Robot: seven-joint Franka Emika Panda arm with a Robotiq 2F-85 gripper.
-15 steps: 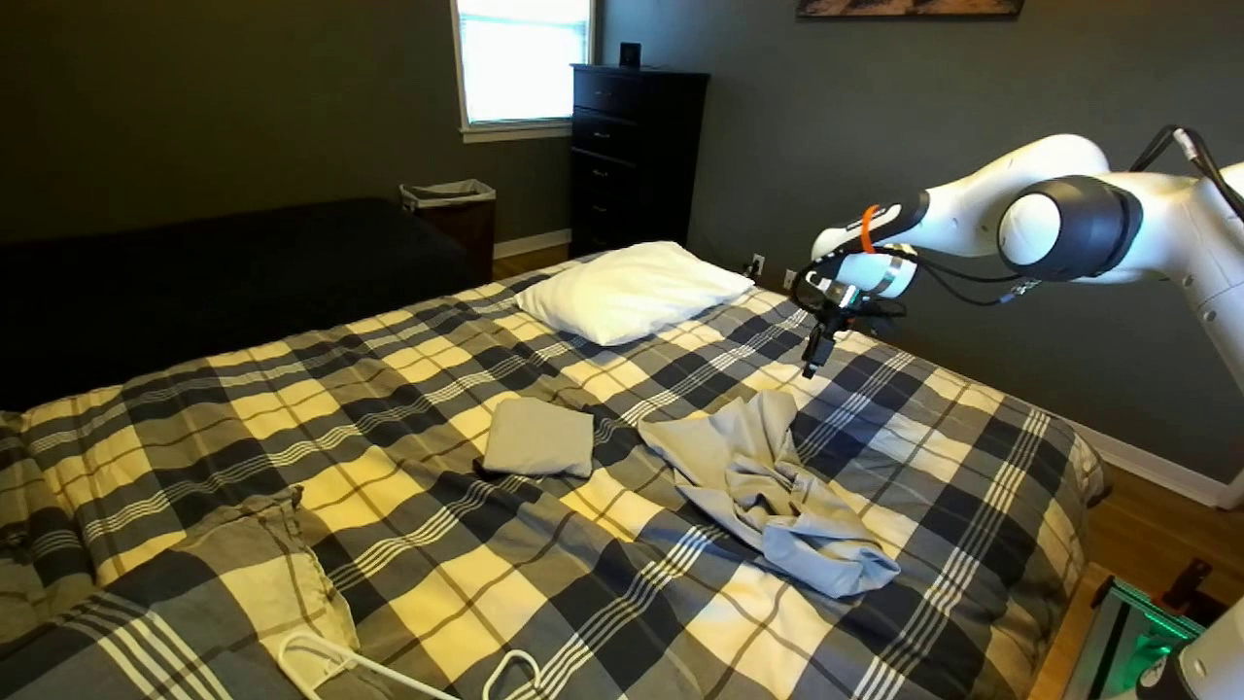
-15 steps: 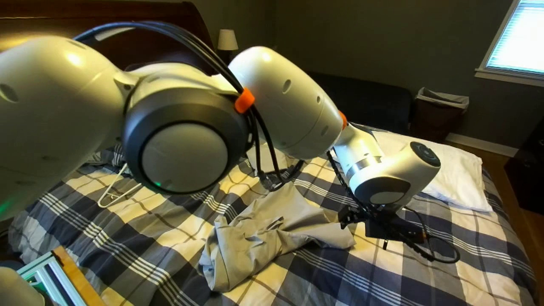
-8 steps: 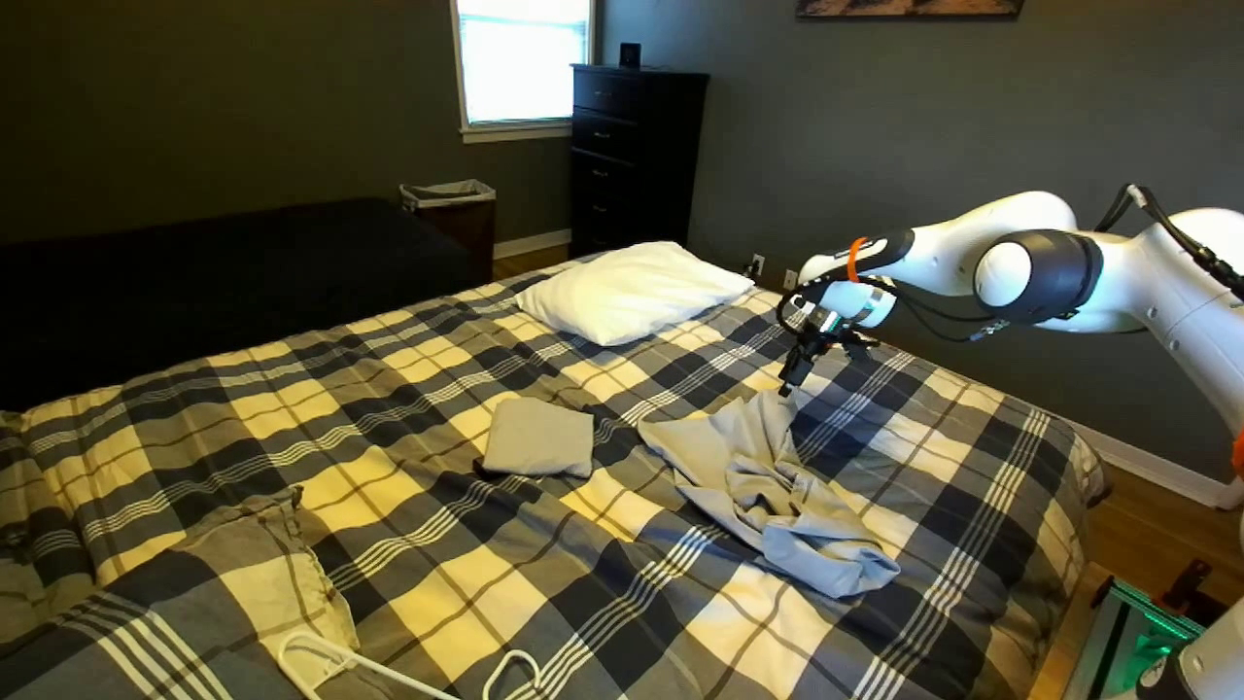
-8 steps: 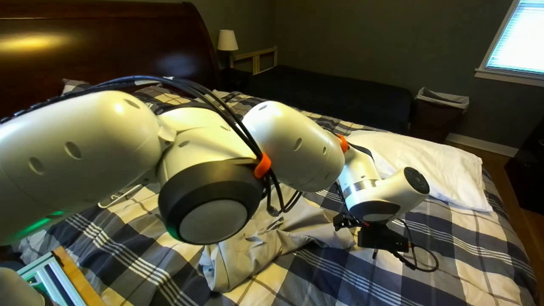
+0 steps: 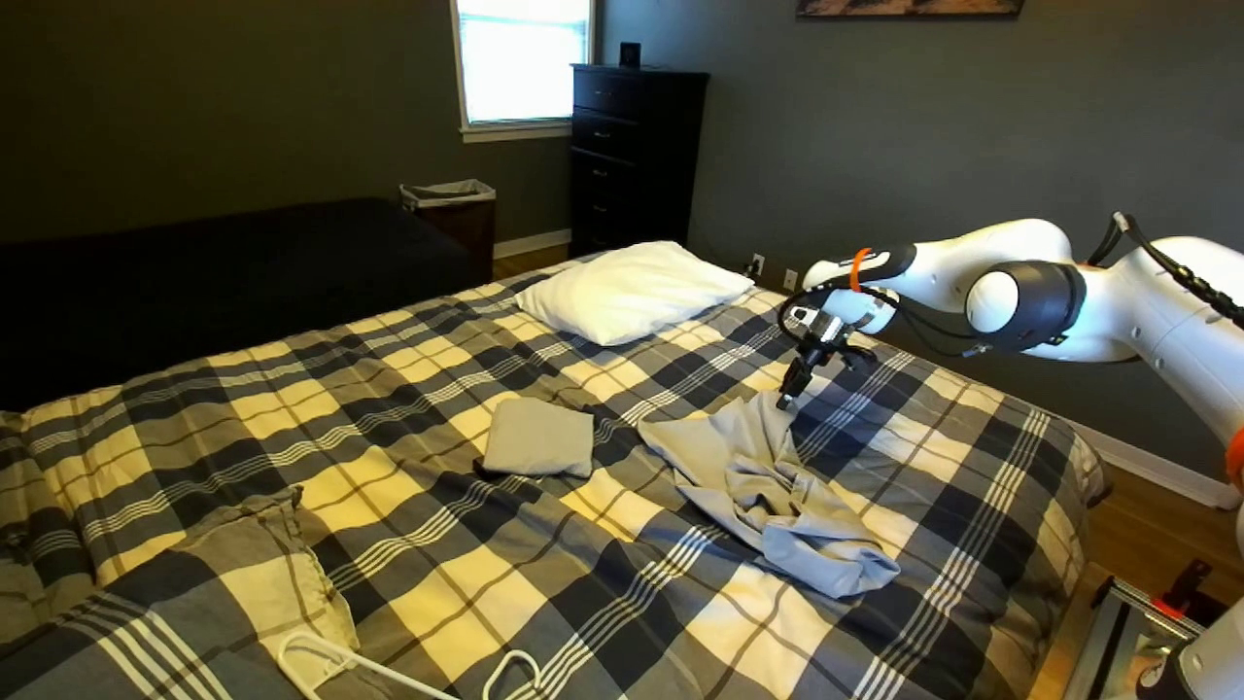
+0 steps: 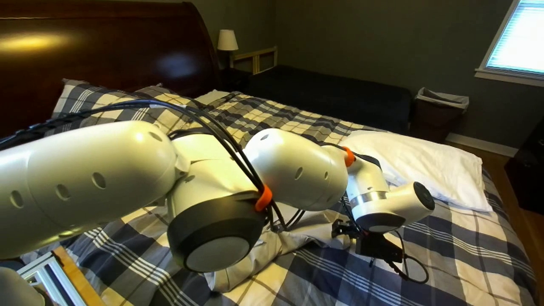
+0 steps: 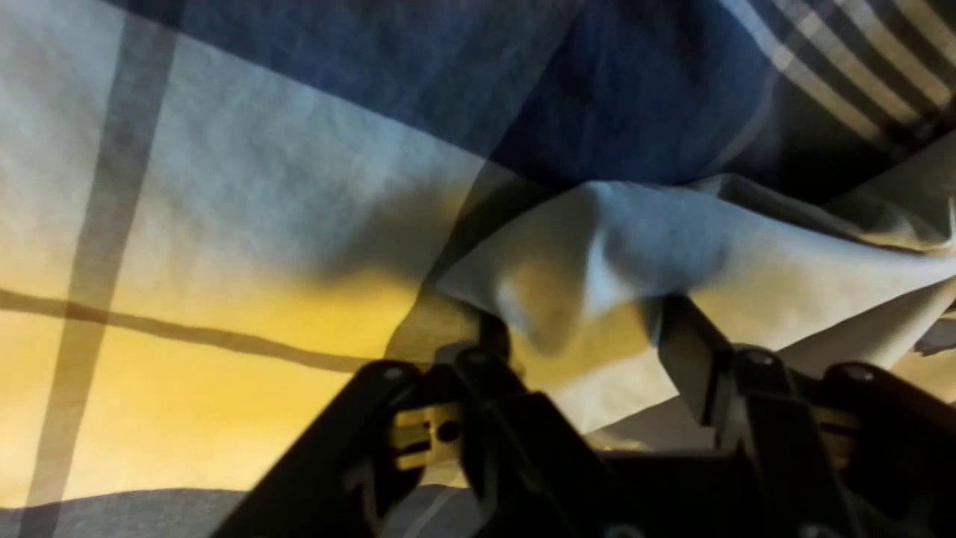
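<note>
A crumpled grey cloth [image 5: 758, 476] lies on the plaid bedspread [image 5: 418, 369]; in an exterior view the arm hides much of that cloth [image 6: 242, 263]. My gripper [image 5: 785, 401] is low over the cloth's far corner, pointing down. Seen in the wrist view, the gripper [image 7: 579, 325] has its fingers well apart, with a raised fold of the grey cloth [image 7: 672, 232] between and just beyond them. The right fingertip [image 7: 683, 336] seems to touch the cloth; contact at the left one cannot be made out. The fold is not pinched.
A folded grey cloth [image 5: 539, 437] sits nearer the bed's middle. The white pillow [image 5: 637, 292] lies farther back, behind the gripper in both exterior views. A white hanger [image 5: 335, 661] rests at the near edge. A black dresser [image 5: 637, 156] and a lined hamper [image 5: 447, 219] stand beyond the bed.
The arm has come down, and the gripper has shifted slightly left in an exterior view, from above the bed to the grey cloth's corner. The cloth has not visibly moved.
</note>
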